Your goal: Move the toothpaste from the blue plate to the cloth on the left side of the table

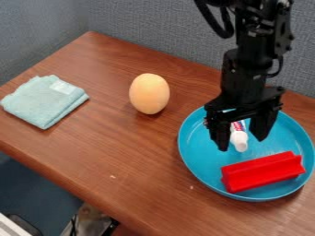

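Note:
The toothpaste (238, 140), a small white tube with a white cap, lies in the blue plate (197, 157) at the table's right. My gripper (238, 125) stands straight down over the tube, open, with one black finger on each side of it. Much of the tube is hidden behind the fingers; I cannot tell whether they touch it. The cloth (42, 100), a folded light teal towel, lies flat at the far left of the dark wooden table (110, 147).
A red rectangular block (262, 171) lies in the plate, just right of and in front of the tube. An orange egg shape (149, 93) stands on the table between plate and cloth. The table's front edge runs diagonally across the lower left of the view.

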Robot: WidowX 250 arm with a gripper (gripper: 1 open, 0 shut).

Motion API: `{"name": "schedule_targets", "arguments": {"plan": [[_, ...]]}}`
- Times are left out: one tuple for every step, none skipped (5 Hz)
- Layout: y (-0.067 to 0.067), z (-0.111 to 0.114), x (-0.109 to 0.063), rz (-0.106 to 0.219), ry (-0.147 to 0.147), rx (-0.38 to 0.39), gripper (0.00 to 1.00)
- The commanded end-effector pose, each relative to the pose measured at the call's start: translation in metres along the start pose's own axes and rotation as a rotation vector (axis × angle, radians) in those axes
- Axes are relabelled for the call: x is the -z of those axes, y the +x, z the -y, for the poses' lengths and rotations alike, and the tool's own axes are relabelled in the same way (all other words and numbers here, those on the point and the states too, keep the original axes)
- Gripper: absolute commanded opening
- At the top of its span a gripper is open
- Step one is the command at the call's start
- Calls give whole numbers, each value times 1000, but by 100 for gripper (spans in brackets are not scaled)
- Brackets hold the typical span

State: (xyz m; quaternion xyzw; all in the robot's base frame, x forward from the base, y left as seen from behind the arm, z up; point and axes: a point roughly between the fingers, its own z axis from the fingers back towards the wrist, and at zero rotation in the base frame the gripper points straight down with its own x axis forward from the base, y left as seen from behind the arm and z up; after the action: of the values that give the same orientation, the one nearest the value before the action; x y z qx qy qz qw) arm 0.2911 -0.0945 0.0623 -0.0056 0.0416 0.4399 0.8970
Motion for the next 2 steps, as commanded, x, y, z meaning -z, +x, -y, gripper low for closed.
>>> {"name": "schedule_targets", "arguments": {"plan": [[6,4,-6,-6,-40,-27,100],[8,4,-3,-13,-47,-35,100]]}}
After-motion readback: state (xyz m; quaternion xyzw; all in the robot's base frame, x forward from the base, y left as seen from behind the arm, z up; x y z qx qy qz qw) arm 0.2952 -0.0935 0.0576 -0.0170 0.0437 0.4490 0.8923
